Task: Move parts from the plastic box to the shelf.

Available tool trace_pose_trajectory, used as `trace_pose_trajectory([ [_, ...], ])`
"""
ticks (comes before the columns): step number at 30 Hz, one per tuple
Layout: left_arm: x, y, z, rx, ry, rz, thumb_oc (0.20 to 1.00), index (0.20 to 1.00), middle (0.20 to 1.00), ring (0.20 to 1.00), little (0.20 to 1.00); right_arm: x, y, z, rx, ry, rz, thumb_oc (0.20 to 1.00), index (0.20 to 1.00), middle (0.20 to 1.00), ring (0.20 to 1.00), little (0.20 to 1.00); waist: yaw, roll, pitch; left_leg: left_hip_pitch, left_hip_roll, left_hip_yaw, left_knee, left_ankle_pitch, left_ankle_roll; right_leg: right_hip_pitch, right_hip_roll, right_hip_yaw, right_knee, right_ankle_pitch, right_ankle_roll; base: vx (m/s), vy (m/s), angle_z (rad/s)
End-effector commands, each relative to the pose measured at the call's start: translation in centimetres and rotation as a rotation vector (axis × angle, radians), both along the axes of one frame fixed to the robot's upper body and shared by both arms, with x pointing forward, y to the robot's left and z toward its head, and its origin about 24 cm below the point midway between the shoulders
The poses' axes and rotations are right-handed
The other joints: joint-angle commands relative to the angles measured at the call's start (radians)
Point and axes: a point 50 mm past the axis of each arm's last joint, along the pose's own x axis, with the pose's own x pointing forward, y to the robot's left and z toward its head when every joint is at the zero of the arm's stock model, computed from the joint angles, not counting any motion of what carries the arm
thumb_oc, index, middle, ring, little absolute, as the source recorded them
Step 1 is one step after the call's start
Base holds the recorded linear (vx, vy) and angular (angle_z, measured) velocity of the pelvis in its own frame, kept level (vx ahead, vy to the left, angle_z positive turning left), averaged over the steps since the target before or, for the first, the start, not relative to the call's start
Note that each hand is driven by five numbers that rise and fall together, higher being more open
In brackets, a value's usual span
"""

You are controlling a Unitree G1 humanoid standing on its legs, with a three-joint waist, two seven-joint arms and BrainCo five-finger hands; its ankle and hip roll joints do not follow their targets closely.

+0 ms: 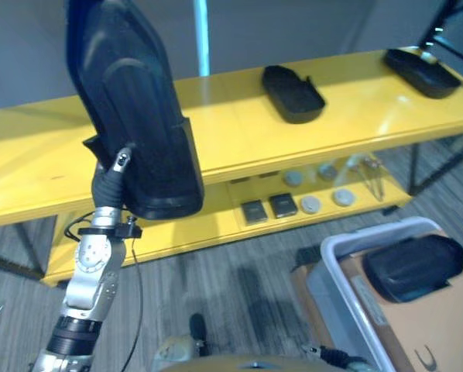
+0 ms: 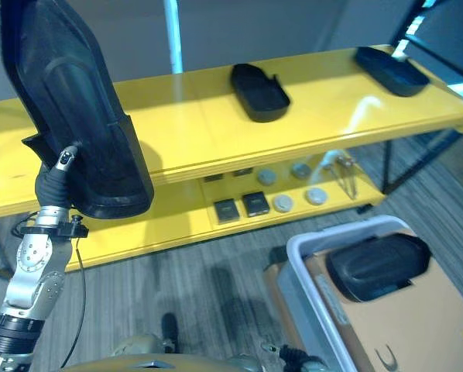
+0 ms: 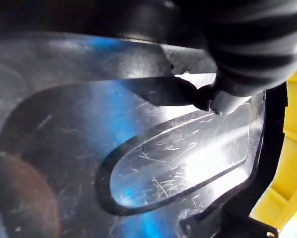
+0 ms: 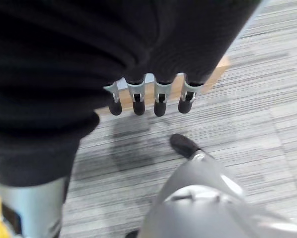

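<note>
Left robot hand grips a large black moulded plastic part, glossy and scuffed, upright at the yellow shelf left. Two similar parts lie on the shelf top; another sits in the grey plastic box, near right. Right robot hand fingers hang relaxed.

shelf: yellow | parts: black | plastic box: grey | floor: grey-striped

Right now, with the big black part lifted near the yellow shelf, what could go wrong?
1. The large black moulded plastic part is held upright by the left hand at its lower edge, so it may tip or slip.
2. Two black plastic parts already lie on the yellow shelf's top board; a careless placement could knock the nearer one.
</note>
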Motion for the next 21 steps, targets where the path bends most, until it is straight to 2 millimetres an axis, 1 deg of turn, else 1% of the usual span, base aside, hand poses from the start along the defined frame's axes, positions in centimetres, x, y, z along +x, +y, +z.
trace_pose_trajectory([
  [1, -0.3, -1.4, 2.3, 0.023, -0.143, -0.083, 0.200, 0.200, 0.200, 0.200, 0.200, 0.2, -1.1, 0.3, -0.051, 0.005, -0.097, 1.000, 1.000, 1.000, 1.000, 1.000, -0.012, 0.055, -0.003, -0.016, 0.090, 0.002, -0.029, 0.027, -0.063, -0.148, 0.036, 0.036, 0.221, 0.056, -0.026, 0.04, 0.100, 0.05],
  [2, 0.0, -1.8, 2.4, 0.089, -0.157, -0.052, 0.200, 0.200, 0.200, 0.200, 0.200, 0.5, -1.1, 0.4, -0.066, 0.003, -0.086, 1.000, 1.000, 1.000, 1.000, 1.000, -0.041, 0.055, 0.008, -0.008, 0.072, -0.048, -0.037, 0.021, -0.055, -0.202, 0.074, 0.138, 0.214, 0.078, -0.019, 0.01, 0.037, 0.46],
  [3, 0.0, -1.9, 2.4, 0.095, -0.161, -0.050, 0.200, 0.200, 0.200, 0.200, 0.200, 0.6, -1.1, 0.4, -0.067, 0.002, -0.083, 1.000, 1.000, 1.000, 1.000, 1.000, -0.047, 0.055, 0.010, -0.006, 0.070, -0.056, -0.038, 0.020, -0.055, -0.205, 0.084, 0.150, 0.201, 0.080, -0.019, 0.05, -0.071, 0.75],
  [4, 0.3, -2.3, 2.7, 0.090, -0.167, -0.062, 0.200, 0.200, 0.200, 0.200, 0.200, 0.6, -1.0, 0.3, -0.068, 0.003, -0.070, 1.000, 1.000, 1.000, 1.000, 1.000, -0.068, 0.058, 0.012, -0.004, 0.069, -0.085, -0.039, 0.020, -0.055, -0.214, 0.117, 0.189, 0.141, 0.083, -0.026, 0.05, -0.101, 0.98],
  [5, 0.6, -2.6, 3.0, 0.085, -0.170, -0.070, 0.200, 0.200, 0.200, 0.200, 0.200, 0.5, -1.0, 0.3, -0.067, 0.001, -0.073, 1.000, 1.000, 1.000, 1.000, 1.000, -0.081, 0.054, 0.014, 0.003, 0.063, -0.107, -0.039, 0.012, -0.057, -0.206, 0.123, 0.212, 0.080, 0.078, -0.027, 0.15, -0.271, 0.95],
  [6, 0.9, -3.4, 3.9, 0.117, -0.194, -0.051, 0.200, 0.200, 0.200, 0.200, 0.200, 0.1, -0.8, 0.1, -0.060, 0.001, -0.081, 1.000, 1.000, 1.000, 1.000, 1.000, -0.111, 0.040, 0.012, 0.020, 0.049, -0.152, -0.039, -0.020, -0.057, -0.216, 0.103, 0.278, -0.106, 0.168, -0.009, 0.19, -0.284, 0.90],
  [7, 1.0, -3.5, 4.1, 0.115, -0.196, -0.055, 0.200, 0.200, 0.200, 0.200, 0.200, -0.1, -0.8, 0.1, -0.057, 0.006, -0.089, 1.000, 1.000, 1.000, 1.000, 1.000, -0.121, 0.032, 0.013, 0.030, 0.046, -0.164, -0.039, -0.033, -0.058, -0.232, 0.091, 0.306, -0.146, 0.211, 0.002, 0.19, -0.276, 0.95],
  [8, 1.1, -3.5, 4.2, 0.109, -0.193, -0.055, 0.200, 0.200, 0.200, 0.200, 0.200, -0.3, -0.8, 0.0, -0.055, 0.009, -0.093, 1.000, 1.000, 1.000, 1.000, 1.000, -0.125, 0.030, 0.014, 0.036, 0.045, -0.169, -0.039, -0.041, -0.058, -0.233, 0.087, 0.316, -0.167, 0.230, 0.008, 0.14, -0.221, 0.77],
  [9, 1.1, -3.4, 4.3, 0.089, -0.183, -0.050, 0.200, 0.200, 0.200, 0.200, 0.200, -0.5, -0.8, 0.0, -0.045, 0.017, -0.099, 1.000, 1.000, 1.000, 1.000, 1.000, -0.133, 0.024, 0.016, 0.050, 0.050, -0.180, -0.039, -0.056, -0.059, -0.247, 0.074, 0.340, -0.189, 0.266, 0.021, 0.12, -0.243, 0.87],
  [10, 1.1, -3.4, 4.3, 0.078, -0.173, -0.045, 0.200, 0.200, 0.200, 0.200, 0.200, -0.8, -0.7, -0.1, -0.033, 0.024, -0.100, 1.000, 1.000, 1.000, 1.000, 1.000, -0.138, 0.021, 0.017, 0.057, 0.055, -0.184, -0.039, -0.062, -0.061, -0.253, 0.075, 0.352, -0.198, 0.275, 0.028, 0.15, -0.399, 0.94],
  [11, 1.3, -3.3, 4.0, 0.050, -0.148, -0.021, 0.200, 0.200, 0.200, 0.200, 0.200, -1.4, -0.6, -0.3, -0.009, 0.029, -0.099, 1.000, 1.000, 1.000, 1.000, 1.000, -0.141, 0.015, 0.015, 0.061, 0.073, -0.183, -0.039, -0.057, -0.070, -0.225, 0.090, 0.351, -0.241, 0.263, 0.035, 0.11, -0.330, 0.77],
  [13, 1.3, -3.3, 3.8, 0.032, -0.130, -0.001, 0.200, 0.200, 0.200, 0.200, 0.200, -1.6, -0.5, -0.3, 0.005, 0.029, -0.110, 1.000, 1.000, 1.000, 1.000, 1.000, -0.140, 0.010, 0.010, 0.064, 0.082, -0.184, -0.039, -0.054, -0.075, -0.209, 0.095, 0.343, -0.257, 0.260, 0.034, 0.11, -0.312, 0.35],
  [14, 1.5, -3.2, 3.5, 0.024, -0.107, 0.038, 0.200, 0.200, 0.200, 0.200, 0.200, -1.8, -0.1, -0.5, 0.031, 0.036, -0.129, 1.000, 1.000, 1.000, 1.000, 1.000, -0.141, 0.005, 0.004, 0.069, 0.093, -0.184, -0.039, -0.051, -0.079, -0.193, 0.106, 0.343, -0.261, 0.248, 0.026, 0.18, -0.397, 0.18],
  [15, 1.6, -2.8, 2.9, 0.002, -0.086, 0.088, 0.200, 0.200, 0.200, 0.200, 0.200, -2.1, 0.2, -0.6, 0.058, 0.045, -0.161, 1.000, 1.000, 1.000, 1.000, 1.000, -0.143, -0.001, -0.006, 0.081, 0.106, -0.175, -0.039, -0.046, -0.088, -0.166, 0.125, 0.343, -0.264, 0.221, 0.010, 0.20, -0.389, 0.19],
  [17, 1.7, -2.5, 2.6, -0.021, -0.071, 0.133, 0.200, 0.200, 0.200, 0.200, 0.200, -2.2, 0.3, -0.6, 0.070, 0.056, -0.175, 1.000, 1.000, 1.000, 1.000, 1.000, -0.145, -0.004, -0.010, 0.095, 0.113, -0.162, -0.034, -0.046, -0.094, -0.152, 0.134, 0.338, -0.263, 0.202, -0.004, 0.14, -0.227, 0.25],
  [18, 1.5, -2.1, 2.3, -0.038, -0.061, 0.174, 0.200, 0.200, 0.200, 0.200, 0.200, -2.0, -0.1, -0.5, 0.065, 0.078, -0.158, 1.000, 1.000, 1.000, 1.000, 1.000, -0.144, -0.009, -0.001, 0.074, 0.113, -0.151, 0.038, -0.054, -0.103, -0.133, 0.145, 0.341, -0.259, 0.181, -0.027, 0.11, -0.157, 0.11],
  [19, 1.5, -2.0, 2.1, -0.055, -0.049, 0.189, 0.200, 0.200, 0.200, 0.200, 0.200, -2.1, -0.6, -0.4, 0.047, 0.098, -0.132, 1.000, 1.000, 1.000, 1.000, 1.000, -0.137, -0.011, 0.016, 0.019, 0.113, -0.165, 0.129, -0.029, -0.117, -0.118, 0.152, 0.347, -0.258, 0.173, -0.043, 0.09, -0.130, -0.01],
  [20, 1.5, -2.0, 2.0, -0.063, -0.043, 0.192, 0.200, 0.200, 0.200, 0.200, 0.200, -2.1, -0.7, -0.3, 0.044, 0.111, -0.118, 1.000, 1.000, 1.000, 1.000, 1.000, -0.137, -0.010, 0.020, -0.001, 0.115, -0.171, 0.157, -0.027, -0.121, -0.116, 0.155, 0.346, -0.257, 0.171, -0.047, 0.05, -0.092, -0.18],
  [21, 1.7, -1.9, 1.9, -0.078, -0.032, 0.193, 0.200, 0.200, 0.200, 0.200, 0.200, -2.3, -0.9, -0.3, 0.034, 0.127, -0.098, 1.000, 1.000, 1.000, 1.000, 1.000, -0.128, -0.009, 0.033, -0.058, 0.114, -0.187, 0.216, 0.003, -0.131, -0.103, 0.165, 0.352, -0.256, 0.162, -0.062, 0.09, -0.050, -0.17],
])
